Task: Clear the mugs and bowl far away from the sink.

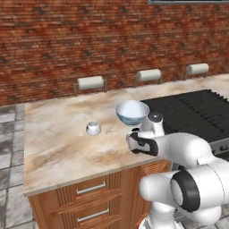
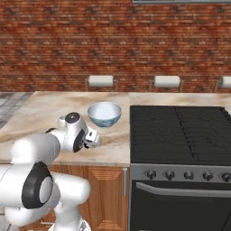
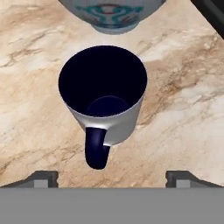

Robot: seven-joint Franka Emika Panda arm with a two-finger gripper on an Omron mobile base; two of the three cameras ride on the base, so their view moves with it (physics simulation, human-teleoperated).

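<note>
End effector, fingers spread wide, above upright navy mug, handle pointing toward it.

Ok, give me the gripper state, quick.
Gripper: open, jaws wide apart, holding nothing; the navy mug stands free on the counter below it.

The pale blue patterned round bowl is cut off by the hand view's top edge, and the navy-rimmed mug is seemingly hidden behind the arm in both base views.
</note>
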